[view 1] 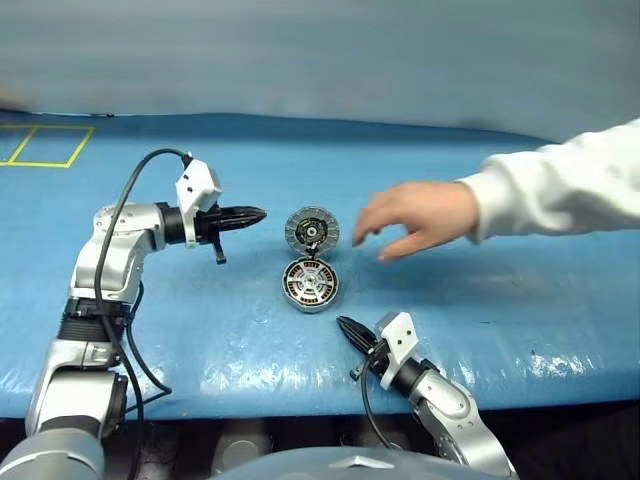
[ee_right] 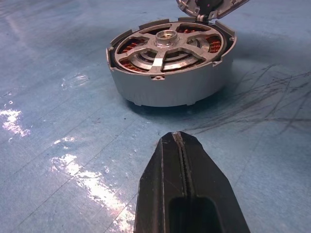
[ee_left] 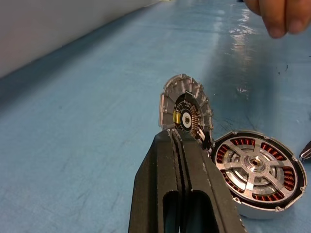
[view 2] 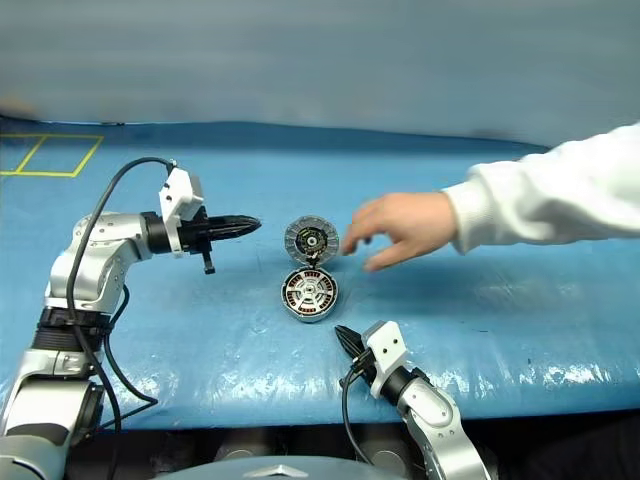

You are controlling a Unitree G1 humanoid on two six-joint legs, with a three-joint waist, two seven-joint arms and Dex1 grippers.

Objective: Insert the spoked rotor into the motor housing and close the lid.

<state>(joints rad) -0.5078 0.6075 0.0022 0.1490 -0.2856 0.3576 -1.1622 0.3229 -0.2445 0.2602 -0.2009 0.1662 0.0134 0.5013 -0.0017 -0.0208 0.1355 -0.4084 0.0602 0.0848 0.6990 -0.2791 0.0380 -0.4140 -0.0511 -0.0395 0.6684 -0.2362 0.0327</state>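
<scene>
- Motor housing [view 1: 311, 285] sits on the blue table [view 1: 500, 330], roughly mid-scene; everything below is placed relative to it.
- Spoked rotor [ee_right: 167, 48] looks already seated inside housing: silver spokes + hub over copper windings, black rim just inside the housing wall. So insertion reads as done; lid closing is what's left.
- Lid [view 1: 311, 231] stands open, tilted up on edge at the housing's far side, joined at the rim there. Inner face w/ dark centre turned toward the robot.
- Key relation: lid hinge line runs left-right across the housing's far edge, so the lid must swing toward the robot and down onto the housing.
- Left gripper [view 1: 255, 214] is the nearer one to the lid: left of housing, a bit beyond it, at lid height, tip near the lid but apart. Fingers pressed together, holding nothing.
- Left arm pose: forearm about level, pointing right toward the lid's edge.
- Right gripper [view 1: 345, 325] is on the near-right side of housing, low over the table, tip aimed at the housing wall, not touching. Fingers also closed, empty.
- A person's hand [view 1: 415, 217] w/ white sleeve reaches in from the right, fingers spread, just right of the lid, apart from it.
- Judgement: left tip is best placed to push the lid over from behind; the person's hand so near is a collision risk.
</scene>
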